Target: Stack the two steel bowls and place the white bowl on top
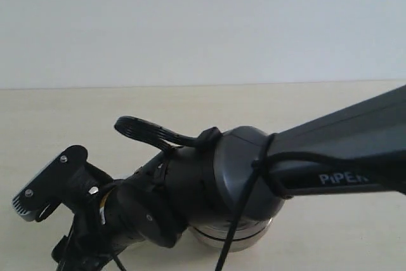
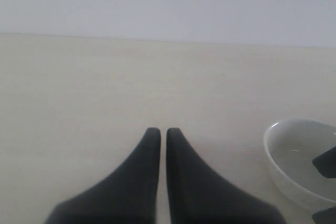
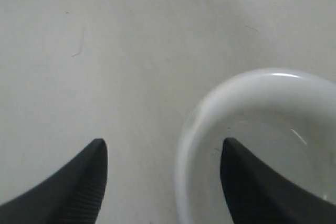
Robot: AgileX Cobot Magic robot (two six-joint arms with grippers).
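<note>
Only the exterior view is showing steel: a shiny strip of steel bowl [image 1: 206, 238] is peeking out under the right arm [image 1: 342, 144], too hidden to count as one or two. That arm is bearing the word "PiPER". One white bowl [image 2: 294, 182] is sitting on the bench [image 2: 79, 87], showing only in the wrist views. The right claw [image 3: 164, 141] is standing released, straddling the bowl's rim with one finger inside and one outside. The left claw [image 2: 158, 132] is sitting clenched on nothing, apart from the white bowl.
</note>
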